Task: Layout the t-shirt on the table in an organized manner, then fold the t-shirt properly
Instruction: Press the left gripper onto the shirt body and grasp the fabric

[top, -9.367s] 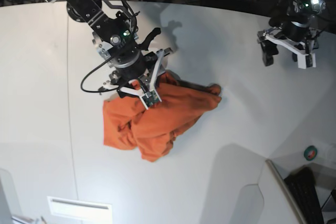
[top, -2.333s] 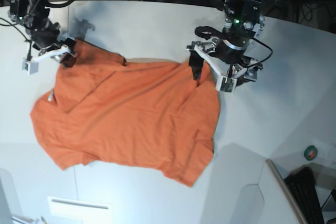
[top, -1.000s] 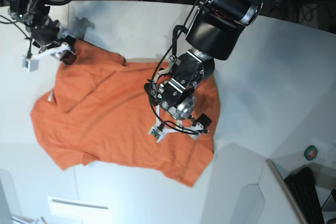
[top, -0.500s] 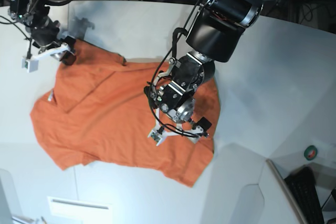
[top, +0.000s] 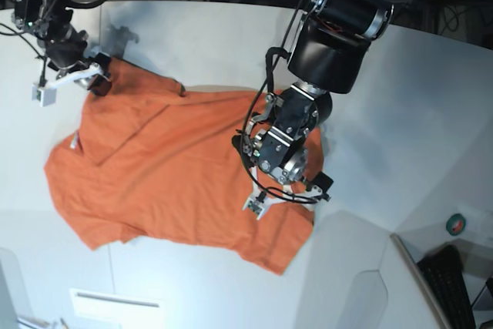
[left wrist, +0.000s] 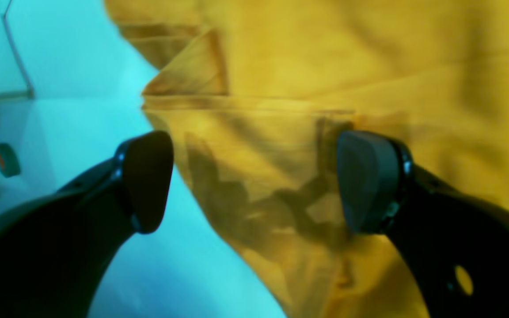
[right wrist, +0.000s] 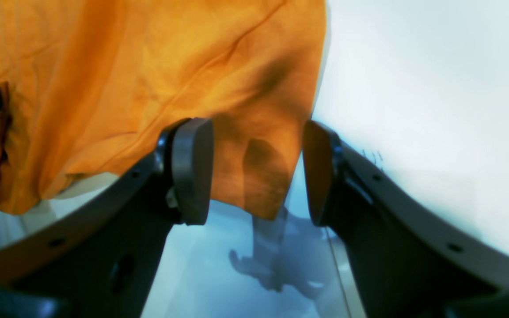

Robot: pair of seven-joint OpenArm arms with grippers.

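Laying-out step in hand: orange t-shirt (top: 177,167) spread, creased, on the white worktop (top: 431,113). Left gripper (top: 286,194) poised at its side edge, jaws spread; right gripper (top: 73,81) straddling the far corner, jaws parted, nothing pinched. Next, likely: closing on cloth and tugging flat.

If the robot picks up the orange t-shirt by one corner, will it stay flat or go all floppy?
Probably floppy: the t-shirt lies in soft wrinkles and folds on the table. It looks thin, so likely light. It may drag and bunch rather than slide neatly.
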